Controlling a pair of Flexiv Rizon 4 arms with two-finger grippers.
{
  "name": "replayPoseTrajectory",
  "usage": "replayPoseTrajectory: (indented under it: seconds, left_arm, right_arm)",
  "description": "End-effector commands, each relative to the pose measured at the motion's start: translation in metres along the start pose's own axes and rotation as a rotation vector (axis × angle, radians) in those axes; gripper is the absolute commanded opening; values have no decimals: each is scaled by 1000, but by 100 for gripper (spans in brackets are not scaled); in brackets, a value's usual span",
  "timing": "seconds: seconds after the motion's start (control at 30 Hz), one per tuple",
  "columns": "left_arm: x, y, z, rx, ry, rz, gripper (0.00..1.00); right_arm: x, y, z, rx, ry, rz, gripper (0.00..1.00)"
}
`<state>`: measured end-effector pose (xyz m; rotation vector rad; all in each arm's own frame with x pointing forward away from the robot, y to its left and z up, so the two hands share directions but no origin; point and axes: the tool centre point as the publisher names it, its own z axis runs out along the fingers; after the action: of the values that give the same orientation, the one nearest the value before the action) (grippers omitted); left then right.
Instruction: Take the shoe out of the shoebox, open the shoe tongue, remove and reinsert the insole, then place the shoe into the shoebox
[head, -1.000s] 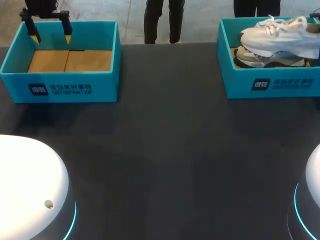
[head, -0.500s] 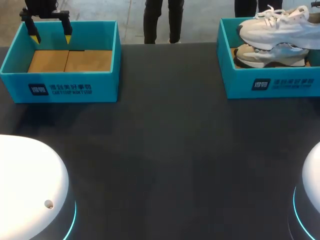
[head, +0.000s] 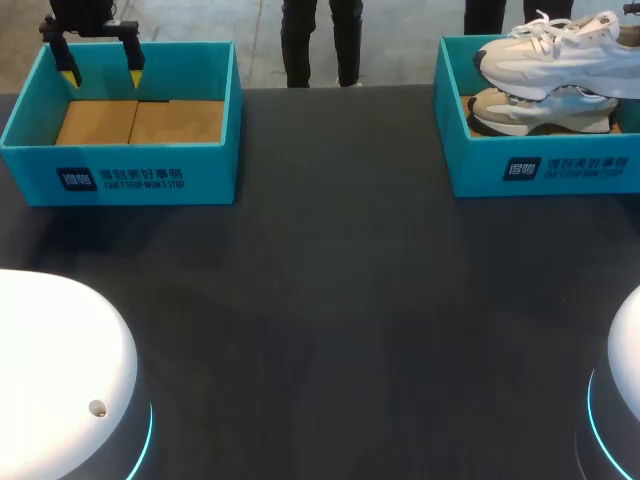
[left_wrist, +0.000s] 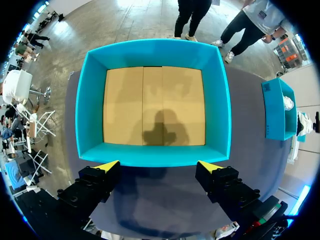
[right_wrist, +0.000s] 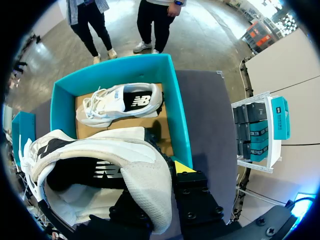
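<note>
Dark print on the front wall of the left shoebox (head: 120, 180): a small square logo, then two lines of characters. Same print across the right shoebox (head: 570, 168). A letter logo on the raised shoe (right_wrist: 107, 167), and a white one on the shoe in the box (right_wrist: 122, 102).

A robotics lab: dark worktable (head: 340, 300) carrying two teal shoeboxes (head: 150, 180).
</note>
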<state>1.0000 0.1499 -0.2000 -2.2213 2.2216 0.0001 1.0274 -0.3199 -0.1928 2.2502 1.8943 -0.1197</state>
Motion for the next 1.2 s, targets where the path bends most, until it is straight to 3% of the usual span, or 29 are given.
replayPoseTrajectory:
  seconds: [0.03, 0.3, 0.5, 1.2]
  left_arm:
    - [0, 0, 0, 0, 0, 0, 100]
    - [0, 0, 0, 0, 0, 0, 100]
    - [0, 0, 0, 0, 0, 0, 100]
    - [0, 0, 0, 0, 0, 0, 100]
  right_arm:
    - [0, -1, -2, -2, 1, 0, 0]
    - [0, -1, -2, -2, 1, 0, 0]
    - [12, -17, -12, -6, 5, 6, 0]
    - [98, -101, -37, 24, -55, 66, 0]
